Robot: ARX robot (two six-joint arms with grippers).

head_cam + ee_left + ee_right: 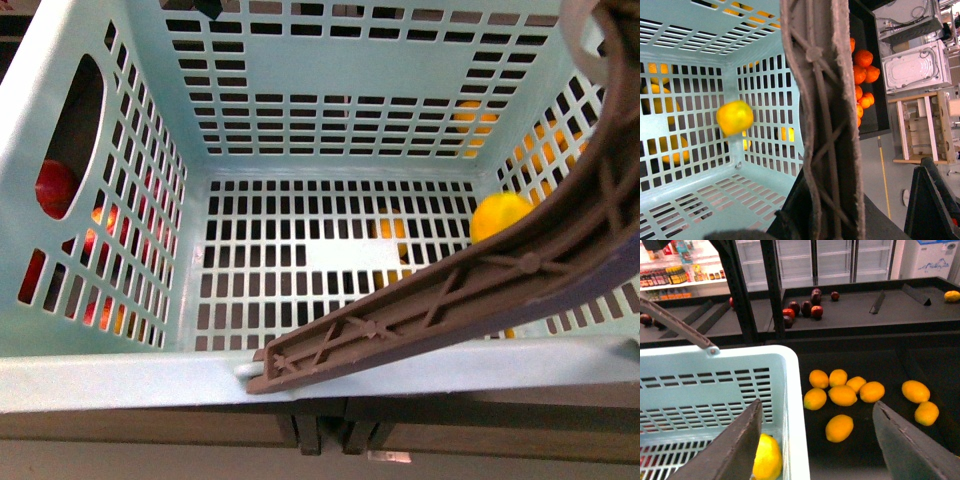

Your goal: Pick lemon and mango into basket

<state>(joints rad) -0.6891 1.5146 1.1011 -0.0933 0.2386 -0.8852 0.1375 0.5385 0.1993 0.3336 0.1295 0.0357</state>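
Right gripper [817, 404] is spread open at the basket [792, 405] rim (yellow fruit [767, 457], likely the lemon, seen inside); the handle [450, 290] should be cleared on withdrawal.

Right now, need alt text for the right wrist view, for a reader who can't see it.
The open right gripper frames the corner of a mint-green slotted plastic basket with one yellow oval fruit inside it. Beside the basket, loose yellow-orange oval fruits lie on a black tray, with dark red round fruits on a shelf behind.
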